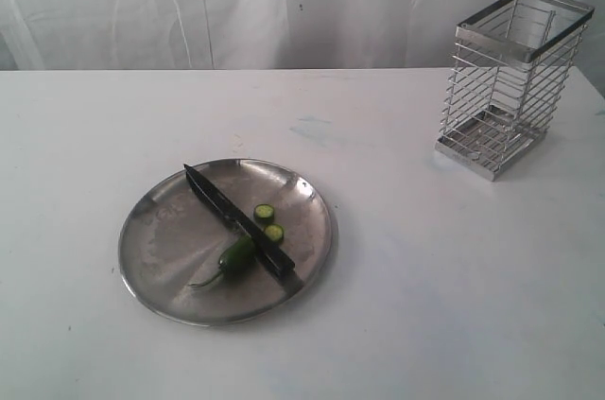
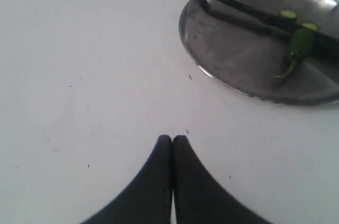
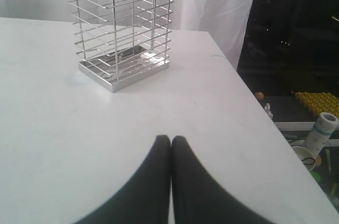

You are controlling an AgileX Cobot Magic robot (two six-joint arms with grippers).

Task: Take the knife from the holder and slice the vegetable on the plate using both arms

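My left gripper (image 2: 172, 138) has its 2 black fingers pressed together with nothing between them. It hangs over the white table (image 1: 425, 286), near the round shiny silver metal plate (image 1: 165, 239) but apart from it. My right gripper (image 3: 171, 139) is also pressed together and holds nothing. It is above the table, facing the tall rectangular silver wire-grid holder (image 1: 510, 78) and well apart from it. In the exterior view the holder stands upright at the far right of the table, well apart from the plate, which sits left of centre nearer the front edge. The slim all-black kitchen knife (image 1: 236, 220) lies flat across the plate. Its pointed tip is toward the far-left rim and its handle toward the near-right rim. The small dark green chili pepper (image 1: 234, 256) lies on the plate against the knife's near side, with its thin curved stem pointing toward the near rim. 2 round pale-green slices (image 1: 265, 213) lie close together on the knife's far side, just beside the blade.
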